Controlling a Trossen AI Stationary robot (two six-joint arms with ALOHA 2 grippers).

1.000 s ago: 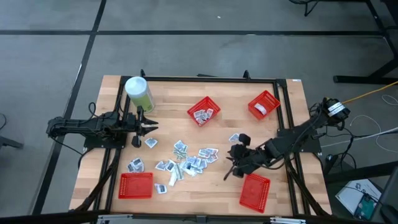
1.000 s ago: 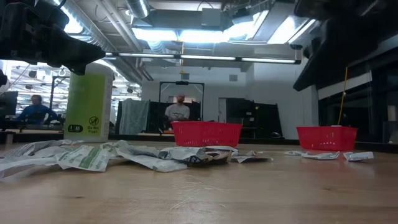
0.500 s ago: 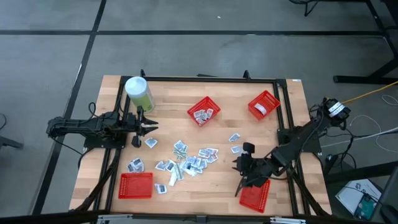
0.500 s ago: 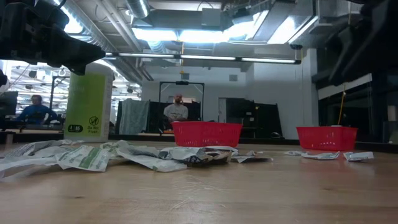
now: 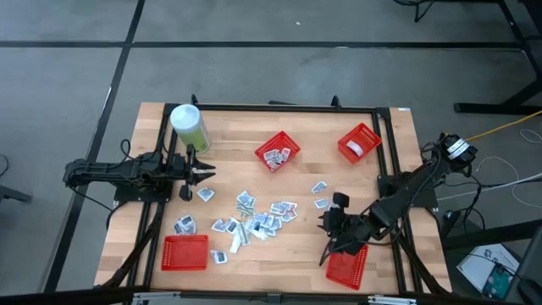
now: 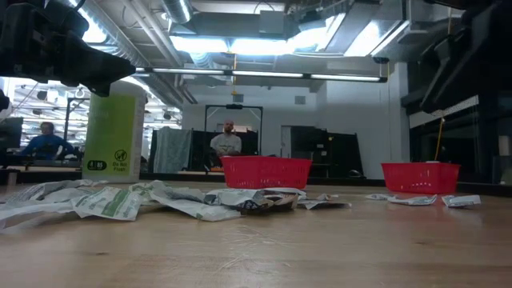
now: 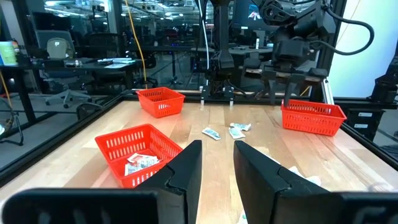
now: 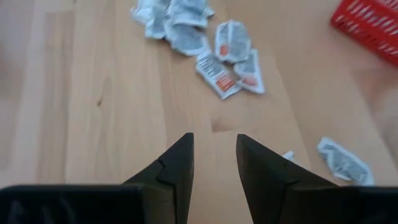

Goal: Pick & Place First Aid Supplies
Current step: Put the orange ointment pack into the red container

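Note:
The first aid supplies (image 5: 254, 216) are small white-grey packets strewn over the middle of the wooden table; in the low view the packets (image 6: 120, 200) lie flat in a loose heap. More packets (image 8: 230, 56) show ahead of my right gripper (image 8: 214, 158). That gripper (image 5: 329, 247) stands open above bare wood, slanting down, beside the near right red basket (image 5: 349, 267), with nothing between its fingers. My left gripper (image 5: 206, 174) waits open and level at the table's left side, also seen in its wrist view as left gripper (image 7: 217, 165).
Four red mesh baskets stand around: one far centre (image 5: 278, 151) with packets in it, one far right (image 5: 359, 141), one near left (image 5: 185, 252), one near right. A pale-green canister (image 5: 190, 127) stands at the far left. People sit in the room behind.
My right gripper has swung toward the table's near edge, from beside the packets to the edge of the near right basket, and is still moving slowly. It stays open. The packets have not moved.

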